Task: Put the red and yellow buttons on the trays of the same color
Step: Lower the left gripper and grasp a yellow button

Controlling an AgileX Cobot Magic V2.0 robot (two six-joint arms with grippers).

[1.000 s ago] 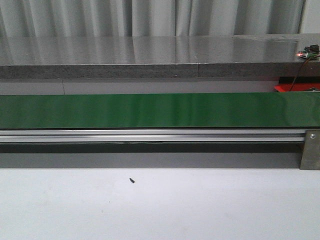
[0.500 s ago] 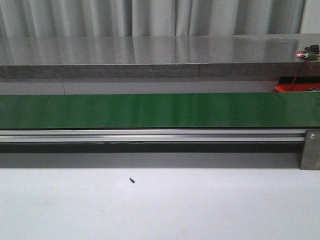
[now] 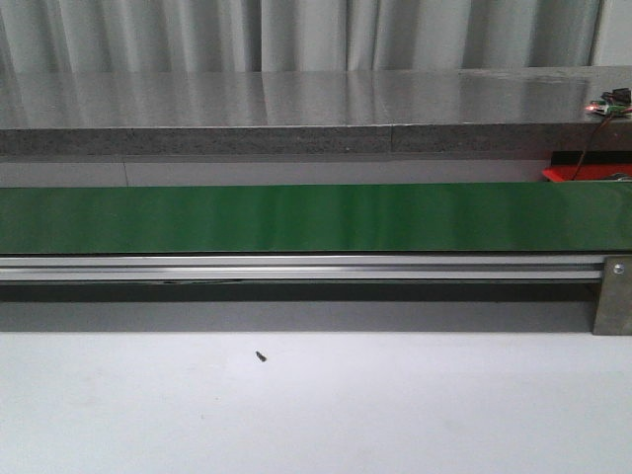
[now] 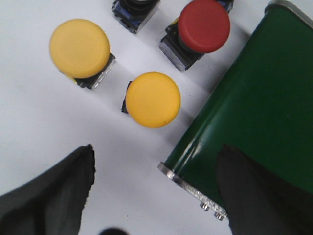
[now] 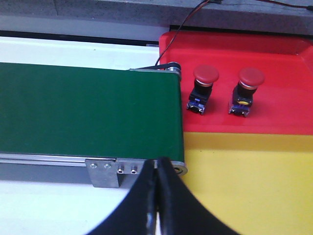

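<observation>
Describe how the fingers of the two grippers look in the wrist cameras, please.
Both pairs are matte black with no markings or cables visible. The left gripper has broad fingers with somewhat ragged edges. The right gripper has smooth fingers tapering to narrow rounded tips.

green belt (image 3: 316,217), red tray (image 5: 234,73) (yellow tray (image 5: 244,186) beside)

In your front view the conveyor belt (image 3: 316,218) runs side to side across the desk (image 3: 316,405), with a raised ledge (image 3: 296,109) behind it. At your left wrist, three buttons (image 4: 153,99) stand on the desk just beside the belt's end, and parts of two more show at the frame's edge. At your right wrist, two buttons (image 5: 204,88) sit side by side in one tray (image 5: 279,54) just past the belt's other end, and a second tray (image 5: 254,181) adjoins it on the nearer side.
</observation>
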